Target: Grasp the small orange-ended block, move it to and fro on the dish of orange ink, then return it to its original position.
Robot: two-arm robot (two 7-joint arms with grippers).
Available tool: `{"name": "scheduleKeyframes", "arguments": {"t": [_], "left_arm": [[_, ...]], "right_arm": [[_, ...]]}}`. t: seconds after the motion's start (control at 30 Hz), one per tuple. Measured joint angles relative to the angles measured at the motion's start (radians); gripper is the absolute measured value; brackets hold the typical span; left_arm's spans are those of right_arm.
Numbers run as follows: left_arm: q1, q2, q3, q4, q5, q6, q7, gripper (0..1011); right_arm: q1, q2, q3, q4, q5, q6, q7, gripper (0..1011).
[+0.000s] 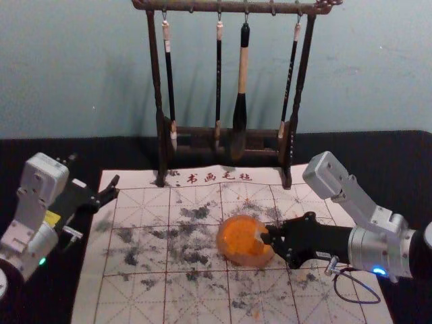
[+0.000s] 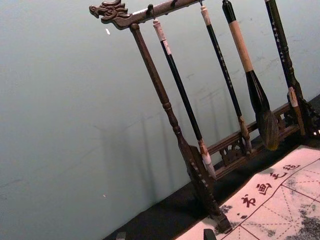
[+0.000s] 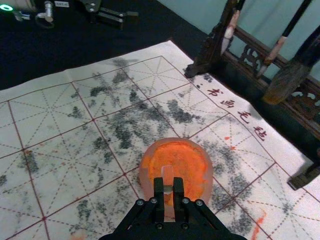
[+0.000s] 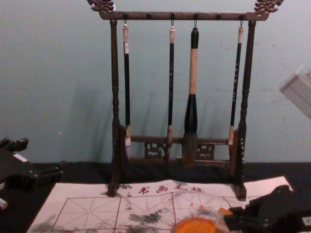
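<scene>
In the head view my right gripper (image 1: 267, 237) reaches in from the right to the right side of the round dish of orange ink (image 1: 239, 237). In the right wrist view that gripper (image 3: 168, 189) is shut on the small pale, see-through block (image 3: 167, 173), which overlaps the dish (image 3: 189, 159). The chest view has the block (image 4: 221, 221) with orange on it, at the dish's right edge; whether it touches the ink I cannot tell. My left gripper (image 1: 116, 187) is parked, open and empty, at the mat's left edge; its fingertips (image 2: 210, 234) border the left wrist view.
A dark wooden rack (image 1: 160, 145) with several hanging brushes stands behind the dish, near the wall. The white gridded mat (image 1: 135, 293), stained with black and some orange, lies under the dish on a black-covered table (image 1: 40, 147).
</scene>
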Motion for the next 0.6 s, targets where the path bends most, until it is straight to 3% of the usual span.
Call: {"name": "scheduleKeyframes", "arguments": {"t": [0.6], "left_arm": [[0.0,0.0,0.0,0.0,0.0,0.0,0.0,1001]], "right_arm": [[0.016,-0.007,-0.038,-0.009,0.005,-0.002,0.014,57]]}}
